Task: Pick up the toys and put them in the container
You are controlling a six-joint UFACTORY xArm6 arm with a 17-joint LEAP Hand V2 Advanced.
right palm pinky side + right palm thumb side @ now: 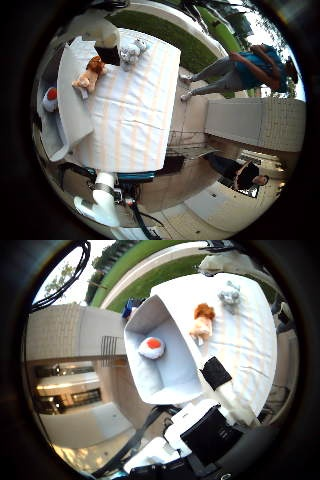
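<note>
A white container [172, 372] stands at one end of a table covered with a striped white cloth [135, 115]. Inside the container lies a round white toy with a red patch [151, 346]. An orange and tan plush toy [202, 322] lies on the cloth just beside the container's wall. A grey plush toy [229, 295] lies further along the cloth, near the table's edge. My right hand [200, 432] hangs well above the table and container, holding nothing. One finger [216, 372] with a black pad reaches out straight over the cloth next to the container.
The table stands outdoors on pale paving, with a strip of grass [175, 37] past its far end. A low light wall [255, 122] and a wire rack [187, 142] stand off one long side. The arm's base [105, 197] is at the table's near end.
</note>
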